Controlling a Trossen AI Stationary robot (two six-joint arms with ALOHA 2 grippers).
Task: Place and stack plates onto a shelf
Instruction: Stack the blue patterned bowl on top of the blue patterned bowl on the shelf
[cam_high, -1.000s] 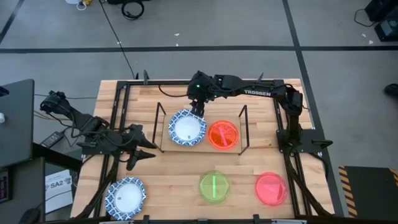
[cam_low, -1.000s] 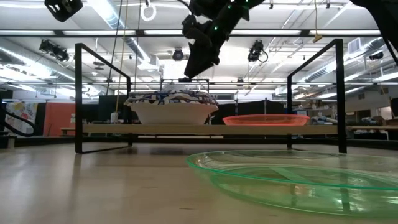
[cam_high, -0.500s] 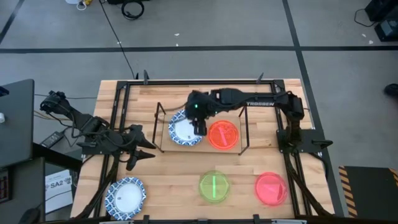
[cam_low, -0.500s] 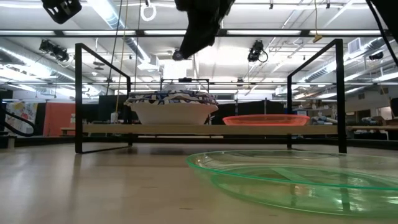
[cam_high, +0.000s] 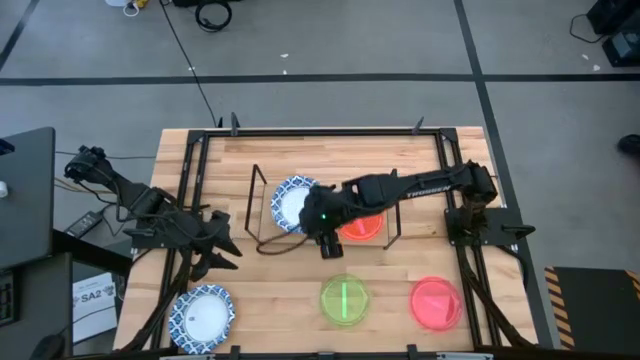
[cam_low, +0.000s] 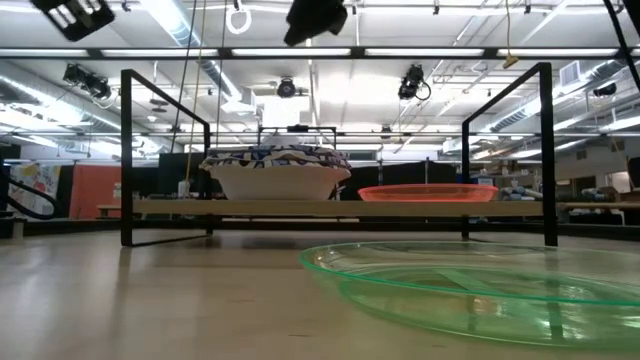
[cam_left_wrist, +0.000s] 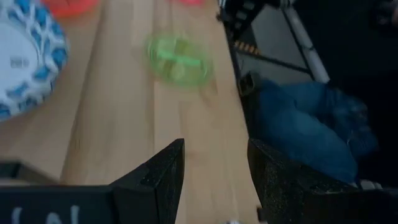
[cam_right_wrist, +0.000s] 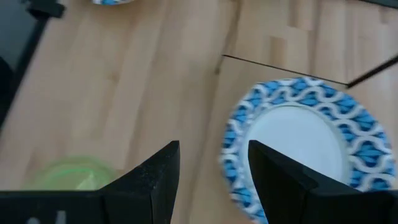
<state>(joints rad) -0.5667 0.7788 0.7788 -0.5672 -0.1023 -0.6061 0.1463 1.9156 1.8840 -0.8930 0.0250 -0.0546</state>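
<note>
Blue-rimmed stack and orange plate on shelf, right arm over its front edge

Blue-patterned white plates (cam_high: 292, 204) are seen stacked on the left part of the shelf (cam_high: 322, 238), with an orange plate (cam_high: 366, 224) just beside them on the same board. The right gripper (cam_high: 329, 243) is held above the shelf's front edge, its fingers (cam_right_wrist: 152, 180) parted and empty. Nearer the table's front edge lie a green plate (cam_high: 343, 299), a red-pink plate (cam_high: 436, 304) and another blue-rimmed plate (cam_high: 202, 318). The left gripper (cam_high: 222, 247) is moving at the table's left side, likewise parted with nothing between its fingers.
</note>
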